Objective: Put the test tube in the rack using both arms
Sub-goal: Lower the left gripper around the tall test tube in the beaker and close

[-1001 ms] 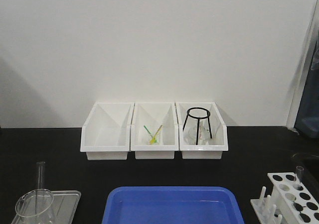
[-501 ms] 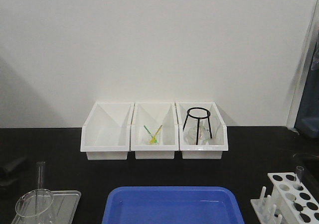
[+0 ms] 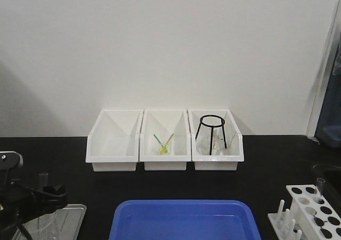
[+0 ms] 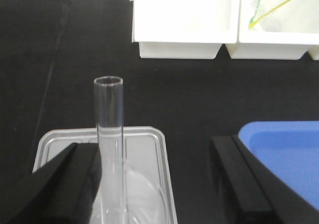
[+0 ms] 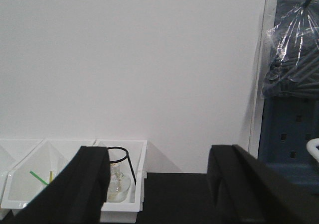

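The test tube (image 4: 109, 129) is a thin clear glass tube. It stands upright in the wide beaker (image 4: 144, 194) on a clear tray (image 4: 144, 139). My left gripper (image 4: 157, 184) is open around the tube. The tube sits close to the left finger (image 4: 70, 184) and far from the right finger (image 4: 244, 179). In the front view the left gripper (image 3: 50, 193) is at the lower left, by the tube's top (image 3: 42, 177). The white rack (image 3: 311, 208) stands at the lower right with one tube (image 3: 319, 186) in it. My right gripper (image 5: 159, 184) is open and empty, facing the wall.
Three white bins (image 3: 165, 141) line the back wall. The right one holds a black wire tripod (image 3: 212, 133) and the middle one holds green and yellow sticks (image 3: 164, 144). A blue basin (image 3: 184, 221) sits at the front centre, right of the tray (image 3: 72, 218).
My left arm has come into the front view from the lower left and reached the test tube. The tube, beaker and rack have not moved.
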Robot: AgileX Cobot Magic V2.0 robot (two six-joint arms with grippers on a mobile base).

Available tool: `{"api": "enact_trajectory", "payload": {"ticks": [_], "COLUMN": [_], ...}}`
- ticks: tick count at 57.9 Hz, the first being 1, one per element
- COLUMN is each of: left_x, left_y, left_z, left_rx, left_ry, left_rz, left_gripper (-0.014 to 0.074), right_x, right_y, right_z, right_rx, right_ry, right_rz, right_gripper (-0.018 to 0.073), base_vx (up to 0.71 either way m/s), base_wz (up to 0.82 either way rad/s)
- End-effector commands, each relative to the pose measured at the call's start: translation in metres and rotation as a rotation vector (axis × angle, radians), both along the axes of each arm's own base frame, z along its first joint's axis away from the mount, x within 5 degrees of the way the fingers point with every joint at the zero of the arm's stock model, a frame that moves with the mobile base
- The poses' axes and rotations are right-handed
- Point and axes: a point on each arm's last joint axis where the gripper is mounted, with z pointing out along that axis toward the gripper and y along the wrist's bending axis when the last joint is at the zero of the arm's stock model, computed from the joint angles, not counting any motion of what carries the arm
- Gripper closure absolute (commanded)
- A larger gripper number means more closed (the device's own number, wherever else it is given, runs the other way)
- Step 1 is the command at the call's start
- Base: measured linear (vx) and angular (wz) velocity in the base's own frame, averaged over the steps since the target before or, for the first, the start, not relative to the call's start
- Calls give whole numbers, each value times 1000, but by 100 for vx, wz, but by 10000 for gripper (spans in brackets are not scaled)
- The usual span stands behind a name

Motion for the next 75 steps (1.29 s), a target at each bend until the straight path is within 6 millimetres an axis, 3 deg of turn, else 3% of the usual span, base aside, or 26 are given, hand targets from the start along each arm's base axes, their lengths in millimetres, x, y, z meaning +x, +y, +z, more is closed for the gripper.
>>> {"api": "enact_trajectory", "payload": {"ticks": [1, 18, 28, 43, 59, 67, 75], "left_x": [17, 26, 30, 38, 41, 42, 43], "left_y": [2, 6, 6, 13, 14, 14, 14], "left_z": [22, 24, 16, 6, -1, -2, -6], "left_rx": [-17, 4, 76, 21, 55, 59, 62], "left_ry": [-139, -210, -200, -225, -214, -226, -216], "left_rz": [30, 50, 25, 145, 141, 147, 146], "left_gripper": [42, 42, 42, 42, 43, 76, 181], "right_x": [-3, -3, -3, -3, -3, -3, -3], "right_y": [2, 2, 2, 2, 2, 2, 2], "right_z": [20, 20, 20, 20, 20, 20, 20], "right_rx": [-12, -12, -12, -12, -12, -12, -12], "right_ry": [-122, -123, -123, -123, -123, -123, -121], "right_rz": [15, 16, 16, 16, 16, 16, 15], "right_gripper": [91, 91, 91, 91, 91, 91, 91], "base_vx": [0, 0, 0, 0, 0, 0, 0], "base_wz": [0, 0, 0, 0, 0, 0, 0]}}
